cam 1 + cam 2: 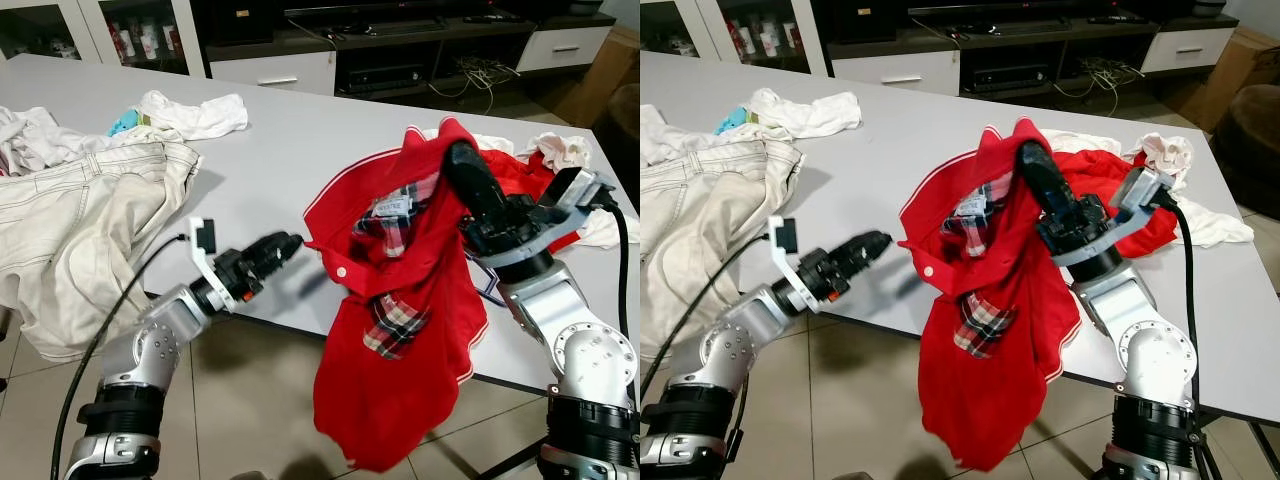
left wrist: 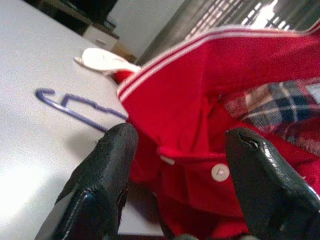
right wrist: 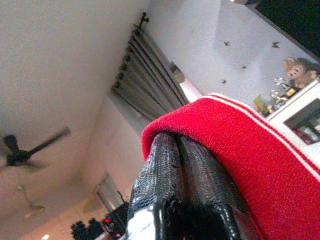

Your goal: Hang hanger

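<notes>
A red polo shirt (image 1: 410, 340) with a plaid-lined collar hangs half off the front edge of the grey table (image 1: 270, 160). My right gripper (image 1: 458, 155) points up inside it, shut, and the collar band (image 3: 240, 135) lies draped over its fingertips (image 3: 170, 150). My left gripper (image 1: 290, 243) is open just left of the shirt's button placket (image 2: 220, 172), level with the table edge. A thin blue hanger (image 2: 75, 107) lies flat on the table beyond the left fingers, its far part tucked under the shirt.
Beige trousers (image 1: 90, 220) spread over the table's left side and hang off the edge. White cloths lie at the back left (image 1: 195, 115) and at the right (image 1: 560, 150). A TV cabinet (image 1: 400, 60) stands behind the table.
</notes>
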